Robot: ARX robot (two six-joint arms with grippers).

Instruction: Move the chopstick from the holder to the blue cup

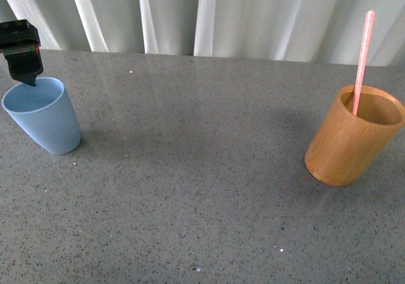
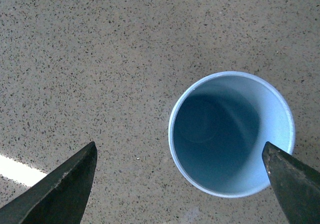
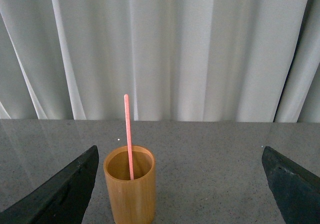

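Observation:
The pale pink chopstick (image 1: 362,56) stands leaning in the orange-brown wooden holder (image 1: 351,142) at the right of the grey table. The light blue cup (image 1: 44,116) stands upright at the far left. My left gripper (image 1: 26,69) hangs just above the cup's far rim. From the left wrist, the blue cup (image 2: 231,134) is seen from above with nothing inside, and the left gripper (image 2: 179,145) is open over its rim. From the right wrist, the holder (image 3: 130,194) and chopstick (image 3: 128,134) stand ahead of the open right gripper (image 3: 180,147), nearer one finger (image 3: 60,194). The right gripper holds nothing.
A white pleated curtain (image 1: 209,15) hangs behind the table's back edge. The grey speckled tabletop (image 1: 196,170) stretches between the cup and the holder. The right arm does not show in the front view.

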